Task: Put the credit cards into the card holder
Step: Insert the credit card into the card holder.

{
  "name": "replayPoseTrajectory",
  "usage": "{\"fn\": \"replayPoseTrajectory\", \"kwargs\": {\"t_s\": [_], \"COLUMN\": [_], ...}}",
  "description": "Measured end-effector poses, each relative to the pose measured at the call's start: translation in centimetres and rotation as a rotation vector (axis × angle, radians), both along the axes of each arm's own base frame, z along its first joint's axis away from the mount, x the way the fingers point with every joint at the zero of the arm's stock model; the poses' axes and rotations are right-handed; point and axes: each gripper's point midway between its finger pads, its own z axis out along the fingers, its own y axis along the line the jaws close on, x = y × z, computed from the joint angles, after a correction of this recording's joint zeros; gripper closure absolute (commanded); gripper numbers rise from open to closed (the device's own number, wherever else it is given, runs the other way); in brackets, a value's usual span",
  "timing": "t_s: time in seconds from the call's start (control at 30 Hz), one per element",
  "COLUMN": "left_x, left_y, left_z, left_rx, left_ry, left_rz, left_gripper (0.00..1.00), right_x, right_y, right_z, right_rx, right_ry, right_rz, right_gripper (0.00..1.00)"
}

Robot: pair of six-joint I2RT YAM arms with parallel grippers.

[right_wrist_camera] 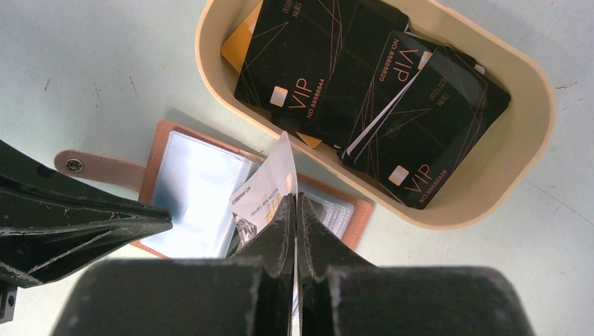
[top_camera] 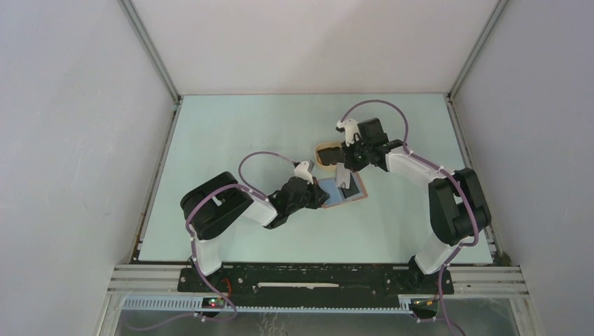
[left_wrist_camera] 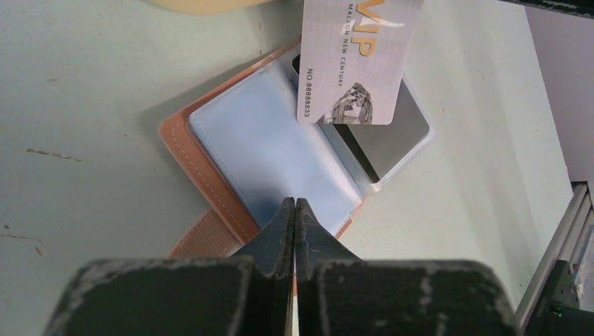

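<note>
So the bench is a pale mint-green sheet, kinda scuffed up close, with a dark scratch and some little specks on it. A beige oval tray sits around the middle of the bench, a bit nearer the far edge. Plain grey-white walls box it in on the left, right and far sides, with aluminium struts running up the far corners. Along the near edge there's a black mounting rail and a white slotted cable duct just in front of it.
</note>
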Motion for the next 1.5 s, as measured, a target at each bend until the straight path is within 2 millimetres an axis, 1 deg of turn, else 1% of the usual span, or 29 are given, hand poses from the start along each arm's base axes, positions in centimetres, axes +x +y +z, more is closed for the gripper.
{"fn": "replayPoseTrajectory", "kwargs": {"t_s": [0.27, 0.47, 0.73, 1.2, 1.37, 1.5], "left_x": [0.0, 0.0, 0.0, 0.0, 0.0, 0.0], "left_y": [0.0, 0.0, 0.0, 0.0, 0.0, 0.0], "left_z": [0.0, 0.0, 0.0, 0.0, 0.0, 0.0], "left_rx": [0.000, 0.000, 0.000, 0.000, 0.000, 0.000], "left_ry": [0.000, 0.000, 0.000, 0.001, 0.002, 0.002], "left_rz": [0.000, 0.000, 0.000, 0.000, 0.000, 0.000], "left_gripper": [1.00, 1.00, 1.00, 1.00, 1.00, 1.00], "right_x": [0.4, 0.4, 0.1, -2.1, -2.4, -2.6], "right_y": [0.1, 0.2, 0.1, 0.3, 0.7, 1.0], "right_z": [-0.1, -0.9, -1.0, -1.5, -1.1, -1.1], "right_rx": [-0.010, -0.029, -0.024, -0.010, 0.007, 0.019], "right_ry": [-0.018, -0.005, 0.018, 0.094, 0.108, 0.131], "right_rz": [-0.001, 0.012, 0.037, 0.141, 0.162, 0.176], "right_gripper": [1.00, 1.00, 1.00, 1.00, 1.00, 1.00]}}
